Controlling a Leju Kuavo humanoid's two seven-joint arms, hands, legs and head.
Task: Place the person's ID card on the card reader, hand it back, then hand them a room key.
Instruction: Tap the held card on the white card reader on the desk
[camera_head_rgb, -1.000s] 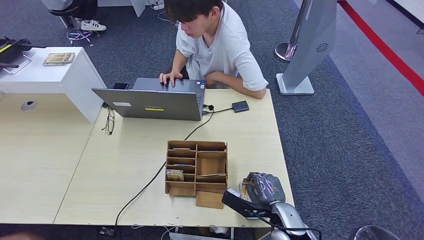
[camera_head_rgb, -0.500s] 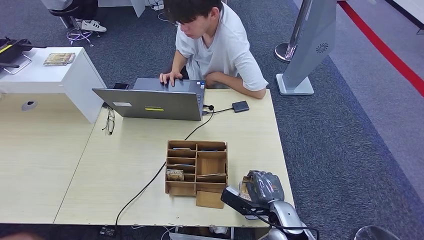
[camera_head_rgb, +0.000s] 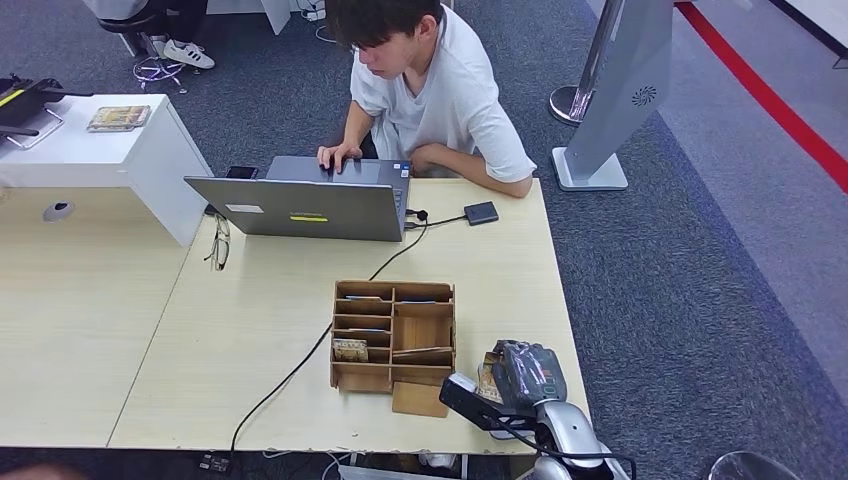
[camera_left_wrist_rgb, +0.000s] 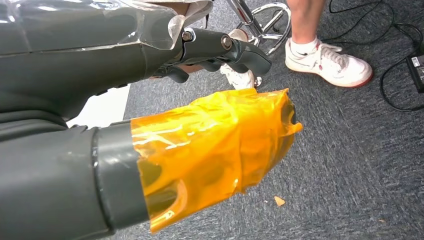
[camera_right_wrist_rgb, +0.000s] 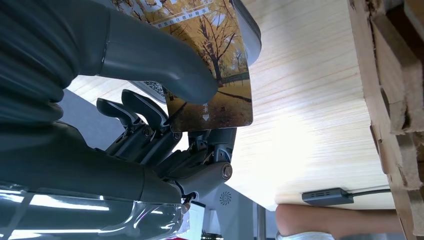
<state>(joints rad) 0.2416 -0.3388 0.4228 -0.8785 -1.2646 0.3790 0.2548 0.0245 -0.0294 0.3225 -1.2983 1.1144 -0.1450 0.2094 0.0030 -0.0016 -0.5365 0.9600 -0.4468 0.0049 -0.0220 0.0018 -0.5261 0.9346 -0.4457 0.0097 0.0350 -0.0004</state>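
My right hand (camera_head_rgb: 528, 375) hovers over the table's near right corner, just right of the wooden organizer (camera_head_rgb: 392, 335). It pinches a card printed with yellow autumn trees (camera_right_wrist_rgb: 210, 70) between thumb and fingers; the card's edge shows beside the hand (camera_head_rgb: 489, 380). The small dark card reader (camera_head_rgb: 481, 212) lies at the far edge, cabled to the laptop (camera_head_rgb: 300, 208), near the seated person (camera_head_rgb: 430, 90); it also appears as a dark reader (camera_right_wrist_rgb: 322, 196) on the tabletop. My left hand (camera_left_wrist_rgb: 150, 100), thumb wrapped in orange tape, hangs over grey carpet with fingers (camera_left_wrist_rgb: 235, 47) apart and holds nothing.
The organizer's slots hold several cards, one brownish card (camera_head_rgb: 350, 350) standing in front. A black cable (camera_head_rgb: 300, 365) runs across the table (camera_head_rgb: 240, 320) to the near edge. Glasses (camera_head_rgb: 219, 242) lie left of the laptop. A white cabinet (camera_head_rgb: 120, 150) stands at the left.
My right hand, with the card in it, has drifted slightly left and away from the near edge. The person keeps typing.
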